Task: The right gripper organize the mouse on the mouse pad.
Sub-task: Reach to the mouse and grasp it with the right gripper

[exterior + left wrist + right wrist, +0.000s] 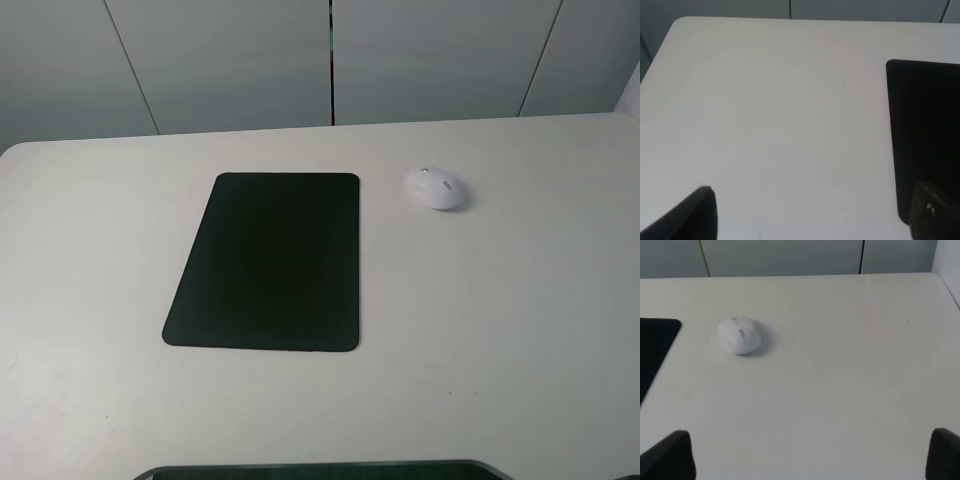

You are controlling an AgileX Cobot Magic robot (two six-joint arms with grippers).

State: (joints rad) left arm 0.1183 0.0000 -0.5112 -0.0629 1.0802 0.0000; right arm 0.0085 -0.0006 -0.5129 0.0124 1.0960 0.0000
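Note:
The white mouse (435, 188) lies on the pale table, to the right of the black mouse pad (268, 262) and apart from it. In the right wrist view the mouse (739, 334) is ahead of my right gripper (805, 460) and well away from it; the pad's corner (652, 347) shows beside it. The right fingers (667, 456) stand wide apart with nothing between them. My left gripper (812, 220) is also open and empty, with the pad's edge (925, 135) beside one finger. Neither arm shows in the exterior high view.
The table (500, 330) ends at a far edge in front of grey wall panels (330, 60). A dark curved edge (320, 468) shows at the near side of the exterior high view.

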